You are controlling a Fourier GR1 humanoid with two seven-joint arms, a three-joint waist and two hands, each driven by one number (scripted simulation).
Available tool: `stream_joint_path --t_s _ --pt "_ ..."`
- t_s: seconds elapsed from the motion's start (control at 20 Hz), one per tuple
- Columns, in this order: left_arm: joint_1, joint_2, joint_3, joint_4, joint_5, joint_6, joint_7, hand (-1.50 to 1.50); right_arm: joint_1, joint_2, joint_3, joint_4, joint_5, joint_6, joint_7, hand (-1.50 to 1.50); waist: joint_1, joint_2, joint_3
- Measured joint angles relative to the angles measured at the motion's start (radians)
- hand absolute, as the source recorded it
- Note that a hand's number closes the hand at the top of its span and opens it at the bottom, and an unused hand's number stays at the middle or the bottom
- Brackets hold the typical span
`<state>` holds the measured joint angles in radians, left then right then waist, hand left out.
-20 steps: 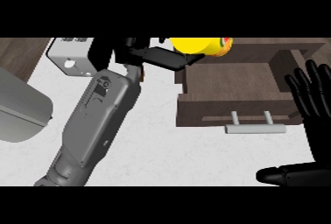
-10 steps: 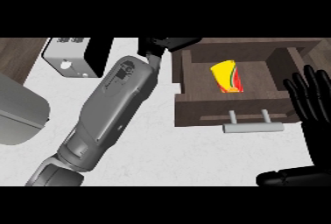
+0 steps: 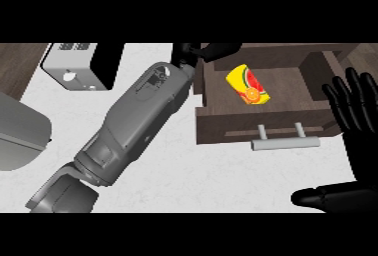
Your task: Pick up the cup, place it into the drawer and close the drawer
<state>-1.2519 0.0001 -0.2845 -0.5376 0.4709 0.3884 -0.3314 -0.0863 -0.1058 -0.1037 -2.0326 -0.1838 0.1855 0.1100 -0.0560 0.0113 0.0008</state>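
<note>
Inside the open drawer (image 3: 221,120) the cup (image 3: 248,85) lies on its side. Our left hand (image 3: 210,50) has let go, fingers open; right hand (image 3: 356,107) rests open. Closing remains.

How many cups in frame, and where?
1. The yellow cup with fruit print lies on its side inside the open drawer, clear of both hands. The left hand is at the drawer's back-left corner and could be hiding something there.
</note>
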Motion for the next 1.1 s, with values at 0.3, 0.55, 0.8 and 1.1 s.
stream_joint_path --t_s 0.3,0.55,0.8,1.1 --pt "-0.037 0.0 -0.098 0.082 0.063 0.008 -0.026 1.5 -0.026 0.004 0.022 0.006 0.01 -0.005 0.018 -1.5 -0.018 0.005 0.0" --pt "-0.059 0.0 -0.18 0.132 0.087 0.027 -0.015 1.5 -0.034 0.008 0.026 0.01 -0.001 0.0 0.017 -1.5 -0.031 0.008 0.001" --pt "-0.085 0.0 -0.255 0.167 0.09 0.066 0.01 -1.5 -0.051 0.007 0.026 0.033 -0.007 0.01 0.002 -1.5 -0.047 0.013 0.001" --pt "-0.069 0.0 -0.284 0.137 0.152 0.08 -0.013 -1.5 -0.072 0.014 0.031 0.03 -0.03 0.012 0.009 -1.5 -0.058 0.015 0.001"
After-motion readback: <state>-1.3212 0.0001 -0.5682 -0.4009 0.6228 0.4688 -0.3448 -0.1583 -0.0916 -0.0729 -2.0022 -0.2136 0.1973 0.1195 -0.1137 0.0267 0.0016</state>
